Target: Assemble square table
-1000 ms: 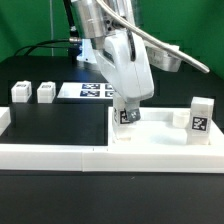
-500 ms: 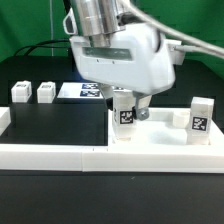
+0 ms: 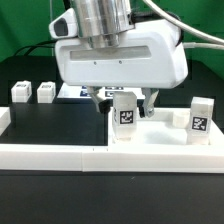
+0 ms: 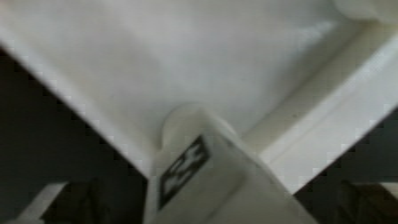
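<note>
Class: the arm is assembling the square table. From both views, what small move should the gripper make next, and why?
Probably stay at this height and keep turning around the leg, to grip it again. The gripper is open, its fingers apart on either side of a leg that stands upright on the tabletop, so nothing is gripped and a sideways move could knock it.

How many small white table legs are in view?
4. Outer leg and inner leg side by side at the exterior view's left; third leg on the slab under the open gripper; fourth leg at the exterior view's right. The gripper may hide others.
</note>
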You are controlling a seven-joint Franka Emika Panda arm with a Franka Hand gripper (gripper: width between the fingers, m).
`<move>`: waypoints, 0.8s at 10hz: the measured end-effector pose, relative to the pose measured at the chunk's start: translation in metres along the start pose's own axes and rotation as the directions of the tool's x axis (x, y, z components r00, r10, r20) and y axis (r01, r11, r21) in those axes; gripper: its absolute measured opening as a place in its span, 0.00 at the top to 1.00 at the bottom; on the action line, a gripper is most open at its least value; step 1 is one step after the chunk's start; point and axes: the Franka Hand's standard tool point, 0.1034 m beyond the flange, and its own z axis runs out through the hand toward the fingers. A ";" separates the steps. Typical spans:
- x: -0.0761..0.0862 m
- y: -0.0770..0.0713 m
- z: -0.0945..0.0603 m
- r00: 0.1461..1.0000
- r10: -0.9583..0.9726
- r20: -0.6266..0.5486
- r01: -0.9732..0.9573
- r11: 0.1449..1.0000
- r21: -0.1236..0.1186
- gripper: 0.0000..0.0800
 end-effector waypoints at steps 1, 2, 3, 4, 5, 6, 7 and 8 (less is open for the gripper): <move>0.004 0.000 -0.004 0.986 -0.168 -0.006 0.167 0.985 -0.033 0.19; 0.002 -0.005 -0.004 0.940 -0.342 0.004 0.341 0.937 -0.076 0.19; -0.004 -0.010 -0.001 0.895 -0.446 0.021 0.446 0.891 -0.082 0.19; -0.001 -0.007 -0.001 0.898 -0.439 0.018 0.439 0.895 -0.083 0.19; -0.001 -0.006 -0.001 0.911 -0.413 0.016 0.413 0.907 -0.084 0.19; -0.002 -0.007 -0.001 0.914 -0.404 0.016 0.404 0.911 -0.084 0.31; -0.002 -0.007 0.000 0.955 -0.296 0.006 0.295 0.952 -0.082 0.47; -0.002 -0.007 0.000 0.974 -0.226 0.000 0.225 0.971 -0.082 0.47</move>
